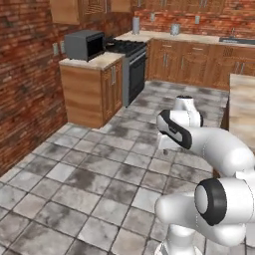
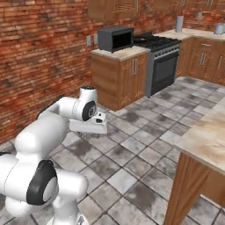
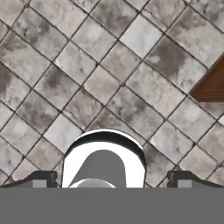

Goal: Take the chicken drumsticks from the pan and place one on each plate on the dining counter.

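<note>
My gripper (image 3: 112,180) hangs open over the grey tiled floor (image 3: 100,83), with its two dark fingertips (image 3: 41,178) wide apart and nothing between them. The arm is folded in front of the base, and the hand (image 2: 89,126) sits high above the floor. The dining counter (image 2: 206,136) with its marbled top stands to my right, and its near corner (image 1: 243,102) shows at the picture's right edge. A brown piece of its wooden base (image 3: 212,85) shows in the hand view. The pan, the chicken drumsticks and the plates are out of view.
A black stove (image 1: 130,57) stands against the left wall. Next to it a dark microwave (image 1: 84,45) sits on a wooden cabinet (image 1: 92,92). A brick wall (image 1: 25,84) runs along the left. Wooden cabinets (image 1: 194,62) line the back.
</note>
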